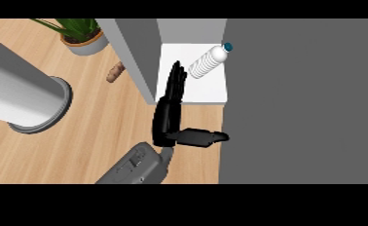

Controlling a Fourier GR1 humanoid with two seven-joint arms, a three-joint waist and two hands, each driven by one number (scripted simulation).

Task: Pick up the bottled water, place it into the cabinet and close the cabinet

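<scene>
Bottled water [209,62]: a clear ribbed bottle with a blue cap is seen lying tilted on the white floor of the cabinet [203,91], cap toward the upper right, near the back of the compartment.

Cabinet: an open compartment with a white floor is shown; a grey panel [140,54] stands along its left side, and a large dark grey surface [295,98] is seen at its right.

Hand [170,108]: one black hand on a grey forearm [140,166] is seen rising from the lower edge. Which arm it belongs to cannot be told. Its fingers are stretched straight, pointing up into the cabinet along the left panel, and the thumb is held out to the right. Nothing is held.

Bottle relative to hand: the bottle is placed just right of and above the fingertips [176,66], close beside them; contact cannot be told.

Table [86,113]: a light wooden top is shown left of the cabinet.

Other things: a potted plant [82,35] is set at the upper left, a small brown object [115,72] lies below it, and a large grey cylinder [28,98] is seen at the left edge.
</scene>
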